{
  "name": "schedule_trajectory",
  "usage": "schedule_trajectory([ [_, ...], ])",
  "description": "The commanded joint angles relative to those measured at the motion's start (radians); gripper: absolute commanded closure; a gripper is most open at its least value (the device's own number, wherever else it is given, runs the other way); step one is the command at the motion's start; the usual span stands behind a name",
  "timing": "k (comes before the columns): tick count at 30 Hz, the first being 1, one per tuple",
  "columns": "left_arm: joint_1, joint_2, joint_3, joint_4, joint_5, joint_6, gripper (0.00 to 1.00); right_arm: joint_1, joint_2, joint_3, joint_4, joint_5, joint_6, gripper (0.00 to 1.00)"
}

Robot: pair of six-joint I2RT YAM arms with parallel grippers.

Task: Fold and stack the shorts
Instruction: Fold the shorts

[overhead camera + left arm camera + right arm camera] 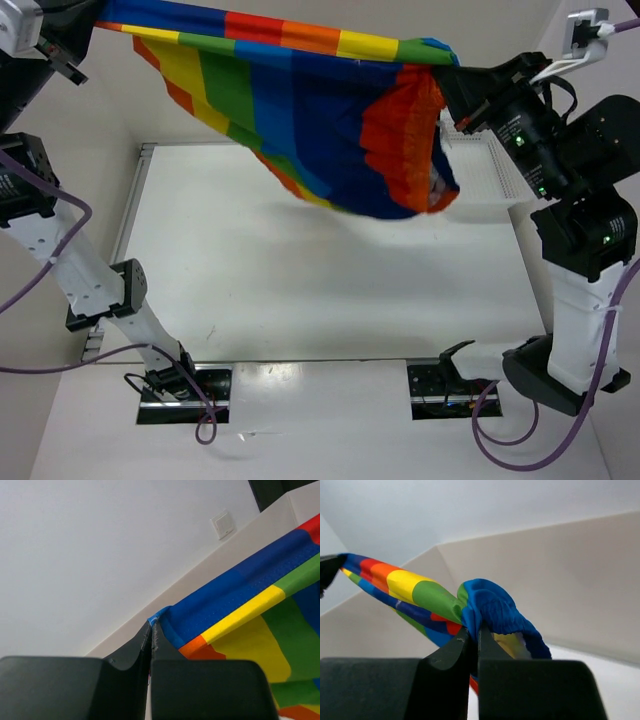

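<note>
The rainbow-striped shorts [300, 100] hang in the air, stretched between both grippers high above the white table [300, 290]. My left gripper [80, 45] at the top left is shut on a blue corner of the shorts [225, 600]; its fingertips [155, 635] pinch the blue edge. My right gripper [450, 70] at the top right is shut on the blue elastic waistband [490, 605]; the striped cloth runs off to the left in that view. The shorts sag in the middle, their low edge above the table's far half. No drawstring shows.
A white mesh basket [490, 170] sits at the table's far right, partly behind the shorts and the right arm. The arm bases stand at the near edge [180, 385] [450, 385]. A wall outlet [222, 525] shows in the left wrist view.
</note>
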Motion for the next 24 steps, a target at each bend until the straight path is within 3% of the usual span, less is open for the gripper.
schedule_trajectory([
  [1, 0.074, 0.025, -0.008, -0.005, -0.111, 0.035, 1.00, -0.017, -0.036, -0.077, -0.045, 0.154, 0.014, 1.00],
  [8, 0.092, -0.001, -0.008, -0.045, -0.111, 0.035, 1.00, -0.029, -0.122, -0.277, -0.068, 0.207, 0.120, 1.00],
  [14, 0.068, 0.146, -0.008, -0.153, -0.128, 0.035, 1.00, -0.190, -0.103, -0.577, 0.044, 0.120, 0.191, 1.00],
  [18, 0.022, 0.274, -0.008, -0.143, -0.128, 0.035, 1.00, -0.207, 0.007, -0.734, 0.173, 0.098, 0.212, 1.00],
  [24, -0.063, 0.454, -0.008, -0.122, -0.170, 0.035, 1.00, -0.197, 0.307, -0.664, 0.250, 0.060, 0.212, 1.00],
])
